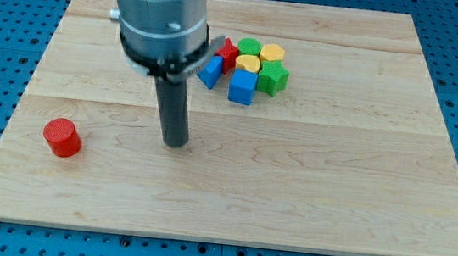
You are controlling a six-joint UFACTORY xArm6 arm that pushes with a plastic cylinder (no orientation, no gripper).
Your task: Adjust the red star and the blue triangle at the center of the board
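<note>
The red star (228,53) and the blue triangle (210,71) sit at the left side of a tight cluster of blocks in the upper middle of the wooden board (334,182). The triangle lies just below and left of the star, touching it. My tip (176,143) rests on the board below and left of the cluster, about a block's width or two from the blue triangle and touching no block. The arm's grey body hides the board above the rod.
The cluster also holds a blue cube (243,87), a green star-like block (273,79), a yellow heart-like block (248,63), a yellow hexagon (273,53) and a green round block (249,46). A red cylinder (62,138) stands alone at the lower left.
</note>
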